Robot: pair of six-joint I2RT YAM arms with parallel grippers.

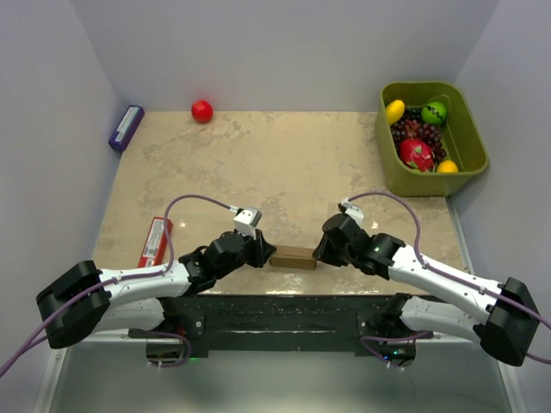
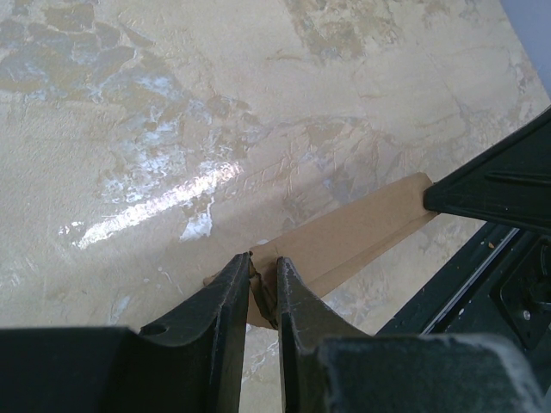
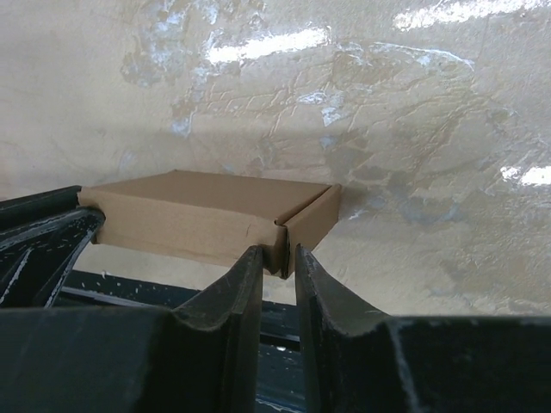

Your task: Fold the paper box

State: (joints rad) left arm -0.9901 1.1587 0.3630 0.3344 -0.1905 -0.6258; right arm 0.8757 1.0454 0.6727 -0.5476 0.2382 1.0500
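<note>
The work surface (image 1: 284, 163) was a beige, marble-patterned tabletop, glossy, with streaks of light reflected on it in both wrist views. Plain pale grey walls (image 1: 275, 52) enclosed it at the left, top and right of the top view. A black base rail (image 1: 284, 314) ran along the lower edge of the frame, with both arms mounted to it and purple cables looping over each arm.

The paper box (image 1: 294, 257) sat at lower centre of the top view, just above the rail and between the two grippers. The right wrist view showed it as a shallow closed brown carton, apparently raised off the table.

The left gripper (image 2: 263, 274) was clamped on a thin cardboard flap at the box's left end. The flap sat pinched between its two fingers at lower centre of the left wrist view.

The right gripper (image 3: 279, 256) had its fingers drawn close on either side of the box's corner wall. Firm contact could not be determined.

A red packet (image 1: 156, 241) lay flat at the left edge of the table, near the left arm. A purple-blue box (image 1: 126, 127) rested at upper left against the wall, with a red ball (image 1: 201, 110) near it at the top edge. An olive-green bin (image 1: 469, 159) at upper right held assorted fruit.
</note>
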